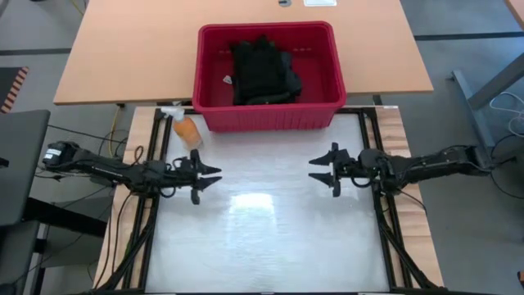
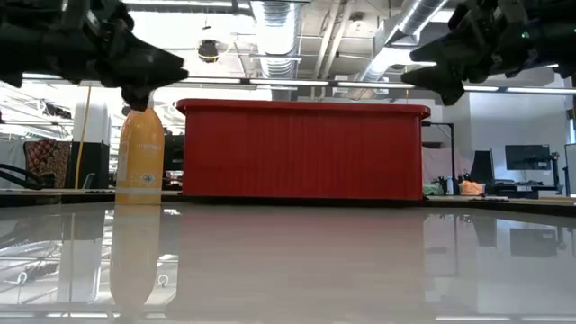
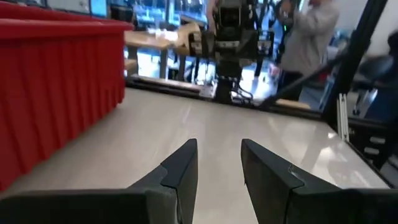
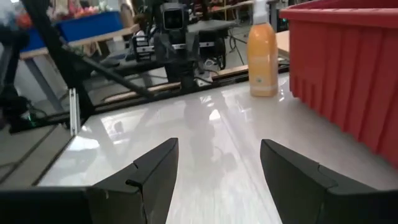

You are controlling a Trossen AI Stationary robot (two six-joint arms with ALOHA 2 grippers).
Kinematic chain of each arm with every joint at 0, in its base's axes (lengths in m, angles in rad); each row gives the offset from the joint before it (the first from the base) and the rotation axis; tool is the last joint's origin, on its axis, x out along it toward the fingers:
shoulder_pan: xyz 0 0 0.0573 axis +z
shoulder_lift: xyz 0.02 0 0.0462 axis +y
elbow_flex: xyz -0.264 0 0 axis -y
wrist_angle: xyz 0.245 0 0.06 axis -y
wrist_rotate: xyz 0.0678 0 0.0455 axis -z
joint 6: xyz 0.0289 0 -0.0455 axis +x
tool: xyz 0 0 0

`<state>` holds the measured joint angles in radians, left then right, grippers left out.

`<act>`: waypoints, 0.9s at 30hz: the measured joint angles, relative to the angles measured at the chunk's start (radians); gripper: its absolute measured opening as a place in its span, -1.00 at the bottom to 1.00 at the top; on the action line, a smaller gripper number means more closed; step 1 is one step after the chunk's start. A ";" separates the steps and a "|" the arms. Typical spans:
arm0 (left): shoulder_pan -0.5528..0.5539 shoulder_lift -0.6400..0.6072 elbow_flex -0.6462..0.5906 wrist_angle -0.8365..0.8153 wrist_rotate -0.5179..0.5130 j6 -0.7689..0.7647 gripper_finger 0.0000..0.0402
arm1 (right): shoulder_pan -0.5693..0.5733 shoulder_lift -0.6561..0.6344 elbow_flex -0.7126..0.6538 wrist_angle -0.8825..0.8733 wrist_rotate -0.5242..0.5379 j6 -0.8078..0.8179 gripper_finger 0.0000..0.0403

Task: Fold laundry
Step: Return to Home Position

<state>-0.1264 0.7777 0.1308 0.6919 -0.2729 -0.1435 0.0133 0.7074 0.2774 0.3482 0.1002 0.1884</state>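
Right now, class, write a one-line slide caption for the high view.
Dark laundry lies in the red basket; left pincer and right pincer hang open above the table.

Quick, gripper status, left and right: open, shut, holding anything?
Left gripper: open with a narrow gap, holding nothing.
Right gripper: open wide, holding nothing.

black jointed arms [image 1: 106, 170] with wedge-shaped matte pincer fingers [image 3: 180, 174].
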 joint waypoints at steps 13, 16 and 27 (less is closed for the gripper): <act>0.062 -0.593 -0.078 -0.385 0.089 0.025 -0.54 | -0.140 -0.308 -0.012 -0.258 -0.075 0.013 -0.02; 0.068 -0.701 -0.078 -0.512 0.079 0.042 -0.59 | -0.165 -0.377 -0.056 -0.236 -0.074 -0.002 -0.16; 0.070 -0.767 -0.102 -0.650 0.064 0.020 -0.67 | -0.197 -0.538 -0.267 -0.150 -0.043 0.100 -0.54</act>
<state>-0.0563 0.0105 0.0290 0.0423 -0.2089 -0.1235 -0.1841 0.1697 0.0102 0.1986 0.0568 0.2882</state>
